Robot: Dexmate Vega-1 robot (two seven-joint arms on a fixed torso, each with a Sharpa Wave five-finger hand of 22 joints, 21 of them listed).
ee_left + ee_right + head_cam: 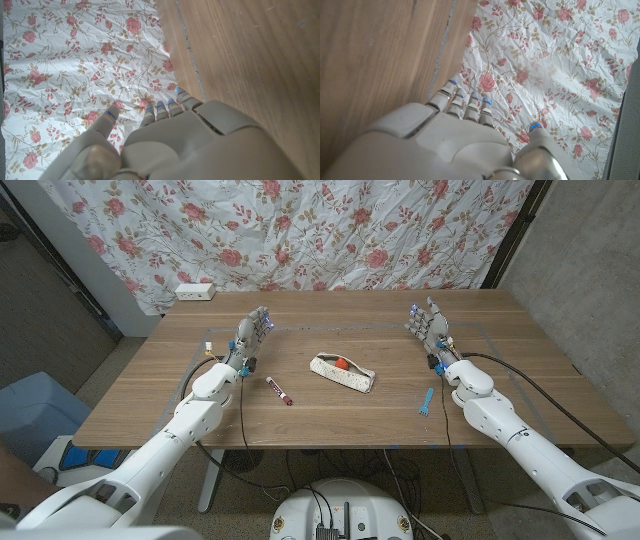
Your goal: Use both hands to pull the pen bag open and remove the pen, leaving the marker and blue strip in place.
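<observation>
The bag lies at the middle of the surface, a pale pouch set at a slant, with something red showing at its upper edge; we cannot tell whether it is zipped or already parted. The marker lies just left of it on the wood, outside the bag, and the blue strip lies to its right, nearer our right arm. We cannot make out the pen itself, so we judge it is inside.

Our left robot hand stands on its edge well left of the bag, fingers apart and holding nothing. Our right robot hand stands likewise well to the right, spread and empty. In both wrist views the fingers reach toward the flowered curtain behind the surface.

We judge the task not begun. The risks ahead: the bag is light and slack, so one hand pulling alone may drag it instead of opening it; our forearms may sweep the marker or strip on the way in; and a loose pinch on thin fabric could slip.
</observation>
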